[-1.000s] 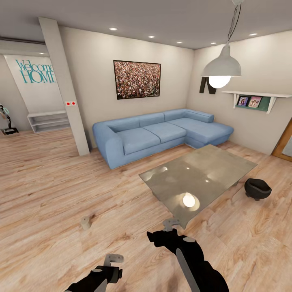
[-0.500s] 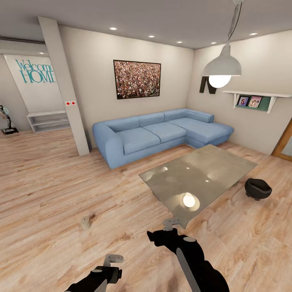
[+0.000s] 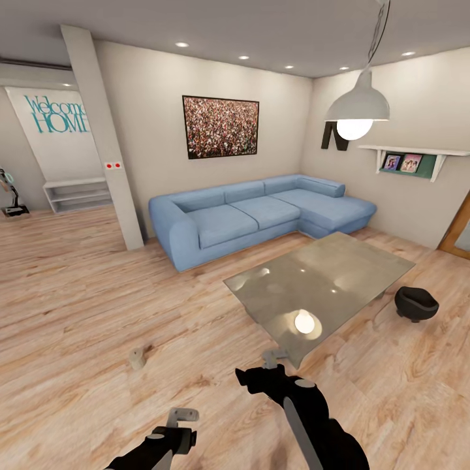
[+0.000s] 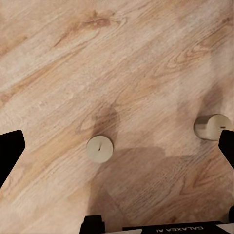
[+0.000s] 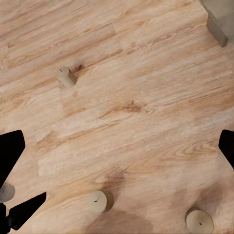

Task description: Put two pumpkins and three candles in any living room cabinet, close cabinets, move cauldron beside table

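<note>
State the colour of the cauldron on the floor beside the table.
Black; the cauldron shows best in the head view.

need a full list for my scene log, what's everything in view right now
candles: three, pale grey-green, on the wood floor; one stands apart, two nearer the robot
cauldron: one, black, on the floor beside the table
table: one, glossy grey top, in front of the sofa
sofa: one, blue, corner-shaped, against the back wall
picture: one, speckled, on the wall above the sofa
lamp: one, white, hanging over the table
shelf: one, white, right wall, holding photos
left gripper: black, low over the floor, open
right gripper: black, near the table's corner, open
</note>
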Available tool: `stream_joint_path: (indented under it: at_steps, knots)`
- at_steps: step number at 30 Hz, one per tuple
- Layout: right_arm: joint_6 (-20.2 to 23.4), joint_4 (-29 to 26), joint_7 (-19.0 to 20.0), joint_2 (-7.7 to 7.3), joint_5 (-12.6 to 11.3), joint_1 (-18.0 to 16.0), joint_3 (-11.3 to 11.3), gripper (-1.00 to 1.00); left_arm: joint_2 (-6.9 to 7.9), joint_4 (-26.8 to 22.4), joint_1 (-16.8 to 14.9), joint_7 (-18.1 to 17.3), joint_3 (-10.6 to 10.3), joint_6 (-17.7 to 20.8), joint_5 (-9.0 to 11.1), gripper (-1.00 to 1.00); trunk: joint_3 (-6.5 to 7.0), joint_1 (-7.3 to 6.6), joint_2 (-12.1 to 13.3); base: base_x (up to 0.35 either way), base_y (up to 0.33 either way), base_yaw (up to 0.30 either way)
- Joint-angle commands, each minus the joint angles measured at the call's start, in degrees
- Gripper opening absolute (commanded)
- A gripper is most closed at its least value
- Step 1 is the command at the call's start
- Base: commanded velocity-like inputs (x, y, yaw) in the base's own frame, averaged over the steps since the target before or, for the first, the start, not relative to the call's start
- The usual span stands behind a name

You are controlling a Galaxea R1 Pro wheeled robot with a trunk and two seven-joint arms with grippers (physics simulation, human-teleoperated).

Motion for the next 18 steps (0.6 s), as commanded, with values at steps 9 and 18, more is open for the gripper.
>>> stream_joint_path:
  at_steps: [9,18]
  knots:
    - [3.6,-6.7,9.5,-0.19,-0.1,2.8,-0.1,1.00,0.03,-0.1,0.0,0.3,-0.5,0.1,0.4,1.00,-1.72,2.00,-3.7,0.000,0.000,0.000]
    - [5.3,-7.5,13.9,-0.23,0.0,3.2,-0.3,1.00,0.03,-0.1,0.0,0.3,-0.6,0.1,0.4,1.00,-3.34,3.98,-7.3,0.000,0.000,0.000]
